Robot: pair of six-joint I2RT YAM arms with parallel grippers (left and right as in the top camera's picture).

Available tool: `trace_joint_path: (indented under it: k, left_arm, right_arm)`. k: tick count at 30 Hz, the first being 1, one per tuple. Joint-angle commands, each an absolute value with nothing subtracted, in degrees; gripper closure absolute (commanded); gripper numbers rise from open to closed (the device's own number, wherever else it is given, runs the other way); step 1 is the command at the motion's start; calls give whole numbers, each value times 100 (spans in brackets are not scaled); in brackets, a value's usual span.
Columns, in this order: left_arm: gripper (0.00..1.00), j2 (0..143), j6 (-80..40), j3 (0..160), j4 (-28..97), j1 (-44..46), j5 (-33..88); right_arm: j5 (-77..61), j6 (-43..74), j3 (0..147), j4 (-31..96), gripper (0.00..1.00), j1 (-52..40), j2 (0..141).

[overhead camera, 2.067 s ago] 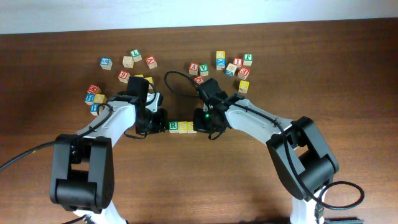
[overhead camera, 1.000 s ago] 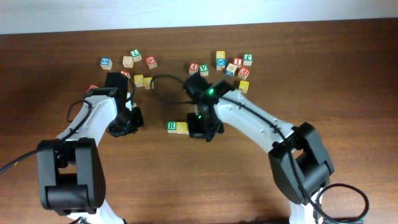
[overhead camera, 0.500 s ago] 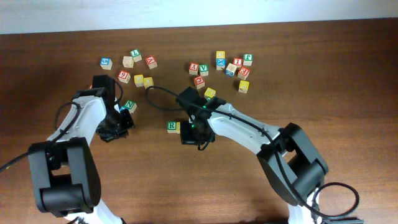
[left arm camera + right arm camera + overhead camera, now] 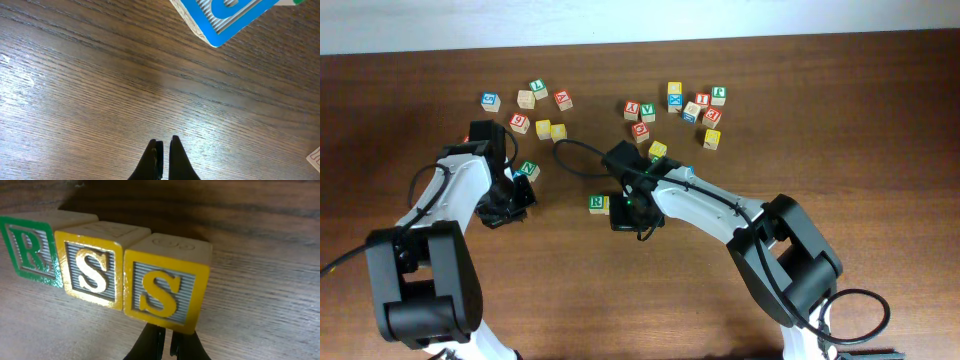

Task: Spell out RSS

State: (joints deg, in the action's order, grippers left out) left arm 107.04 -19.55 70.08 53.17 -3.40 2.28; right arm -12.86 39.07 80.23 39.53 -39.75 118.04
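Three cubes stand in a tight row reading R, S, S: a green R cube (image 4: 30, 247), a yellow S cube (image 4: 92, 270) and a second yellow S cube (image 4: 162, 287). My right gripper (image 4: 164, 334) is shut and holds nothing, its tips at the lower front edge of the second S cube. From overhead the R cube (image 4: 597, 203) shows, while the right gripper (image 4: 625, 215) covers most of the S cubes. My left gripper (image 4: 163, 145) is shut and empty over bare wood, left of the row (image 4: 510, 205), with a blue-faced cube (image 4: 225, 15) ahead of it.
Loose letter cubes lie at the back: one group at the left (image 4: 525, 98), another at the right (image 4: 695, 105). A yellow cube (image 4: 658, 150) sits by the right arm and a green-faced cube (image 4: 528, 170) by the left gripper.
The left arm has drawn away to the left from the R cube. The right gripper has slid left over the S cubes. In the last half second almost nothing moved.
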Motion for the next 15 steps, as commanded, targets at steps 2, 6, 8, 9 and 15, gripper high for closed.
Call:
trace_joint_path:
  k: [2, 6, 8, 9, 15]
  left_arm:
    - [100, 10554, -2034, 7098, 5328, -355, 169]
    - [100, 10554, -2034, 7098, 5328, -355, 169]
    - [100, 10554, -2034, 7098, 5328, -355, 169]
    - [100, 10554, -2034, 7098, 5328, -355, 169]
    - [99, 10554, -2034, 7098, 5328, -355, 169]
  right_arm:
    - [-1135, 3953, 7970, 3894, 96, -3979, 11867]
    - [-1135, 3951, 7970, 3830, 96, -3979, 11867]
    - [-1133, 3951, 7970, 3815, 96, -3979, 11867]
    - [-1133, 3951, 7970, 3809, 96, -3979, 11867]
    - [-1085, 3948, 7970, 3802, 96, -3979, 11867]
